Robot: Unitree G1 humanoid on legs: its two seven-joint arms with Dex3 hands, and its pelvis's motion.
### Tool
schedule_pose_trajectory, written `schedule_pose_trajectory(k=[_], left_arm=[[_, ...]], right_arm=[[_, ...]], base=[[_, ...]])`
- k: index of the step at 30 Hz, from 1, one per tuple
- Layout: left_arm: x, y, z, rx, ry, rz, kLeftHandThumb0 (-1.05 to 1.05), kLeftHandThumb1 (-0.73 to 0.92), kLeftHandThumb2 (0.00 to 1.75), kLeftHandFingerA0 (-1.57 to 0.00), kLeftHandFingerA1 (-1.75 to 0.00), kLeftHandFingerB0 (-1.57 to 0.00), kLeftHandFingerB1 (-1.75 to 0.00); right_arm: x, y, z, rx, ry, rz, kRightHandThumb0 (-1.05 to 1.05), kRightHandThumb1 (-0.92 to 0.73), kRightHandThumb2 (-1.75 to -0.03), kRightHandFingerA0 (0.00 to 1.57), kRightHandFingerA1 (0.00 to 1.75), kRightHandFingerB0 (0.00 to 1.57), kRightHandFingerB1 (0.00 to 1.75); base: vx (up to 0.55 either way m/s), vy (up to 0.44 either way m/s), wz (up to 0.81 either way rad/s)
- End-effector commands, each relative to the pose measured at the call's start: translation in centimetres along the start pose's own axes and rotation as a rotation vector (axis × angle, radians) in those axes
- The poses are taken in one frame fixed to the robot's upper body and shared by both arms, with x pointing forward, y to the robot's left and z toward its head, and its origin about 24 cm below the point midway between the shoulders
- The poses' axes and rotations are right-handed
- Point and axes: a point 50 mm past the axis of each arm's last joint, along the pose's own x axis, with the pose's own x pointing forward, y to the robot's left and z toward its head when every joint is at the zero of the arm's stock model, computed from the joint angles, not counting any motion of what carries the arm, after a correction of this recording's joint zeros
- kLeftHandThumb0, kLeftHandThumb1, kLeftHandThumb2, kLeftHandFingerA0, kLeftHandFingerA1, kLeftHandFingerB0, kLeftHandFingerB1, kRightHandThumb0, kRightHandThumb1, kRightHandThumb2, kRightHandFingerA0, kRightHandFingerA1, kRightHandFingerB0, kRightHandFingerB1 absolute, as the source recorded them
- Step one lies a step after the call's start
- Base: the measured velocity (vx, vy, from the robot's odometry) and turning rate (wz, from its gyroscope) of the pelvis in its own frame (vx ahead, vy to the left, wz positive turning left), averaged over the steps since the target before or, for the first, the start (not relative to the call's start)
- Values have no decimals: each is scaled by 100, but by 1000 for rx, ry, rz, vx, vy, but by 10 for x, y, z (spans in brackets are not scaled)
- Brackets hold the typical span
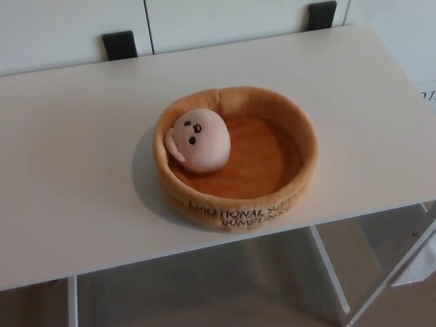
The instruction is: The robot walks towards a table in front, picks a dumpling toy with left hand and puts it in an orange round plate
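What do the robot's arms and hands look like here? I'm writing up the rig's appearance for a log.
Nothing can be said from this picture: neither arm nor hand is in view. The head camera shows only the white table, the orange round plate with dark lettering on its wall, and the dumpling toy lying inside it on the left.

**One head camera, looking down**

A single view looked down from the robot's head, tilted forward over a white table (82,177) towards a wall (68,27) behind. It sat fairly close, the plush basket (300,129) near centre; the floor (204,300) probably showed below.
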Motion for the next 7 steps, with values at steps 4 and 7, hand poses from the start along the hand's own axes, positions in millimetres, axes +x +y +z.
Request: schedule_pose_trajectory(k=[4,7], left_arm=[[5,25,15,29,-33,342,-43,59,58,-72,-76,-19,-30],[6,26,17,34,-37,351,-43,59,58,-72,-78,-18,-29]], right_arm=[[11,-23,14,51,23,-36,-43,-60,-59,75,60,27,30],[11,-23,16,50,15,-37,-43,-58,-58,77,67,28,30]], base=[[0,0,0],[0,0,0]])
